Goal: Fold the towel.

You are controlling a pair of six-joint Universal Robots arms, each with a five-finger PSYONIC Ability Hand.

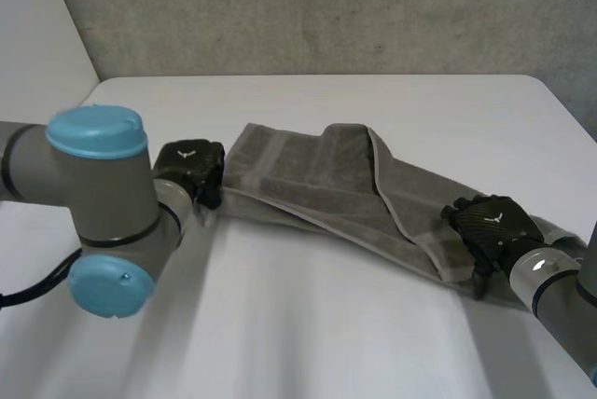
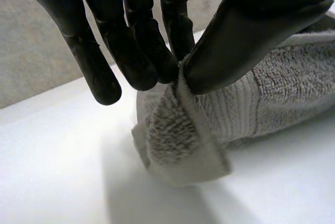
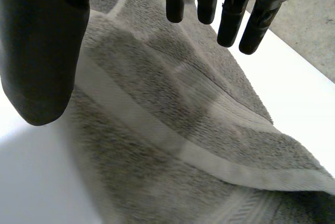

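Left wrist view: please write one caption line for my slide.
Left hand pinches a corner of the grey towel between thumb and fingers, over the white table.

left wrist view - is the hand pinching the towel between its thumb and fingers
Yes, the left hand has an edge of the towel pinched between its thumb and fingertips, lifting it off the table.

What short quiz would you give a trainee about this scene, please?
1. True or false: the left hand pinches an end of the towel.
2. On the right hand, the fingers are: A) curled round the towel; B) straight; C) buried under cloth.
3. Fill in: the towel lies on a ___ table.
Key: 1 true; 2 B; 3 white.
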